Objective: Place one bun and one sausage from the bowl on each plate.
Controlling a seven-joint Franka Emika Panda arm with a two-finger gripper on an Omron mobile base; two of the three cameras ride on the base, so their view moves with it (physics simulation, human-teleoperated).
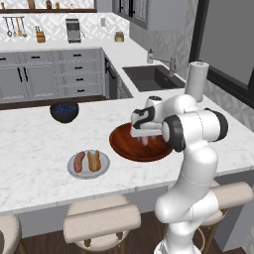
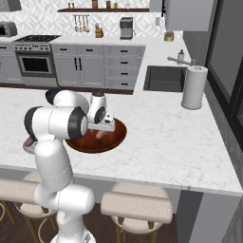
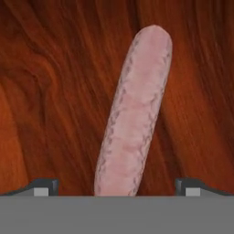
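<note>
Down low inside the bowl (image 1: 124,147), with the gripper (image 3: 117,187) spread wide, one tip on each side of a pink sausage (image 3: 135,112); not pinching, just lying flat on the red-brown wood between them; over on the plate (image 1: 72,170), another sausage (image 1: 79,161) right beside a bun (image 1: 94,160).

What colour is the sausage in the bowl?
Pale pink, mottled; the sausage shows best in the hand view.

Even, bright rendered light, faint shadows, slightly soft focus.
</note>
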